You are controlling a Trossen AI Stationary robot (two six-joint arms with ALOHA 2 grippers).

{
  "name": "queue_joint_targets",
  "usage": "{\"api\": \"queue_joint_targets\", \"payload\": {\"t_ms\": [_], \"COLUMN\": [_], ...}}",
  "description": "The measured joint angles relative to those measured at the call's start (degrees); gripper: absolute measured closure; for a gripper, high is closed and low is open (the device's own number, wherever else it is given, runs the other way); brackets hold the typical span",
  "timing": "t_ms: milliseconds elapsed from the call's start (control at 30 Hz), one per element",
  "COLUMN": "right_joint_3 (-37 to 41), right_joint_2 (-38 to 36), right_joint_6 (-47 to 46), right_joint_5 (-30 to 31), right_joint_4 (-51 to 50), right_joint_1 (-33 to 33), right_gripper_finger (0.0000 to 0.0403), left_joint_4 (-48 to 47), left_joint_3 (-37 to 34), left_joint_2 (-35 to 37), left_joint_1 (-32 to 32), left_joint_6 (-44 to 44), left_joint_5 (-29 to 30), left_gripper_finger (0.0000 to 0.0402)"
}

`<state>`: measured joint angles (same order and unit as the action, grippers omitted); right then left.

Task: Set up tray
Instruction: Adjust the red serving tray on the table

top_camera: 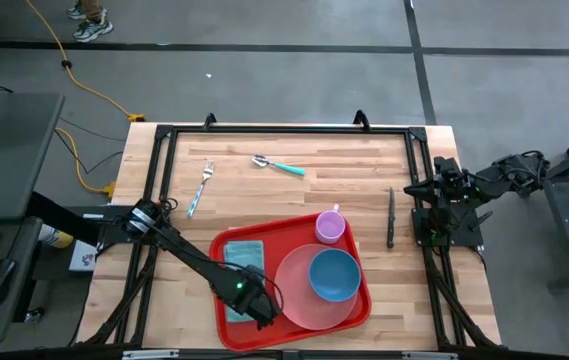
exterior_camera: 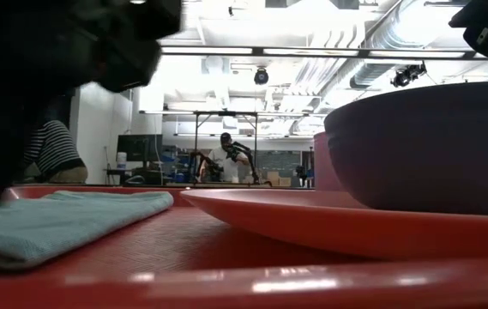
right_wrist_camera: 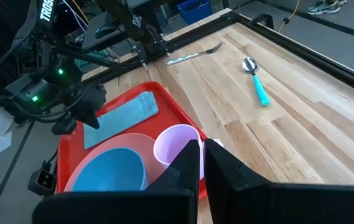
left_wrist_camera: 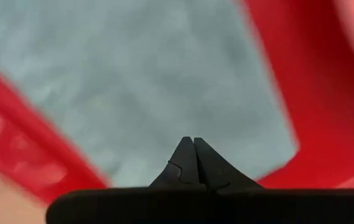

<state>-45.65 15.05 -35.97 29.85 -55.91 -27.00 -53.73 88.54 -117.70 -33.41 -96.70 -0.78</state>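
Nearest us, the large red rectangular plastic tray [exterior_camera: 252,283] is sitting on the wooden bench [top_camera: 294,195], and we are pressing our closed, empty left end effector [top_camera: 262,318] onto the folded teal cloth napkin [top_camera: 243,253], probably flattening it, while the right end effector [right_wrist_camera: 202,152] is waiting shut.

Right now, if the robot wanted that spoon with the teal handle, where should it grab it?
Probably the teal handle, from straight above. The spoon lies flat on the bare wooden table, away from the fork and tray, and the straight handle gives fingers more to pinch than the rounded metal bowl.
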Motion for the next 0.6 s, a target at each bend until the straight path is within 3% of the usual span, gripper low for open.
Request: {"api": "queue_joint_targets", "payload": {"t_ms": [133,300,433,600], "right_joint_3": [0.0,0.0,1.5,8.3], "right_joint_2": [0.0,0.0,0.0,0.4], "right_joint_6": [-0.2,-1.4,-1.1,-1.5], "right_joint_5": [-1.0,-2.4,-6.9,-11.5], "right_joint_4": [0.0,0.8,4.5,13.7], "right_joint_1": [0.0,0.0,0.0,0.0], "right_gripper_finger": [0.0403,0.0403,0.0403,0.0403], "left_joint_4": [0.5,-4.4,-7.3,-8.1], "left_joint_3": [2.2,2.5,2.5,2.5], "left_joint_2": [0.4,0.4,0.4,0.7], "left_joint_1": [0.1,0.0,0.0,0.0], "left_joint_6": [1.4,1.3,1.3,1.5], "left_joint_5": [8.1,8.6,8.3,15.2], "left_gripper_finger": [0.039,0.0389,0.0387,0.0387]}}
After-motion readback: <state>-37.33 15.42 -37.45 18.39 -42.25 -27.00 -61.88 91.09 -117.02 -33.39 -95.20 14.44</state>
